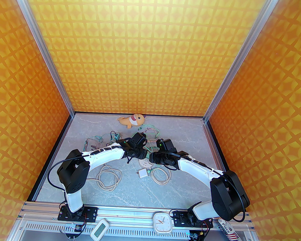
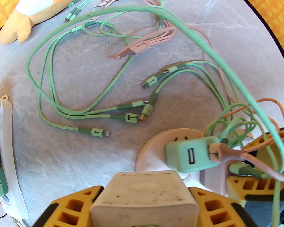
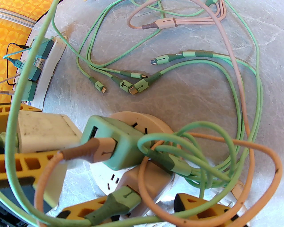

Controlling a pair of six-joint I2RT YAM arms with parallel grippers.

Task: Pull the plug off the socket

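At the middle of the table [image 1: 186, 194] we see both arms meeting over the round socket [image 1: 144, 164]. A plush toy [image 1: 130, 120] lies well apart at its 12 o'clock, and a coil of cream cable [image 1: 108, 178] at its 8 o'clock. From the left wrist, the left pincer [image 2: 144, 195] is closed narrow on the cream plug [image 2: 142, 188], with one yellow finger [image 2: 71, 208] on each flank. The plug sits against the socket's rim at 6 o'clock in that view. Its body hides the pins, so we cannot tell whether they are seated. The socket also holds a green adapter [image 2: 190, 155], at 2 o'clock from the plug, and that adapter has a pink cable end [image 2: 221, 153] pushed into one of its ports. From the right wrist, the right pincer [image 3: 142, 199] reaches round a cream charger on the socket from both sides, and a green cable crosses its left finger. At 10 o'clock in that view a white power strip [image 3: 51, 64] carries three teal chargers [image 3: 33, 73] plugged in a row. Loose green leads [image 3: 111, 73] lie on the table at the socket's 12 o'clock.
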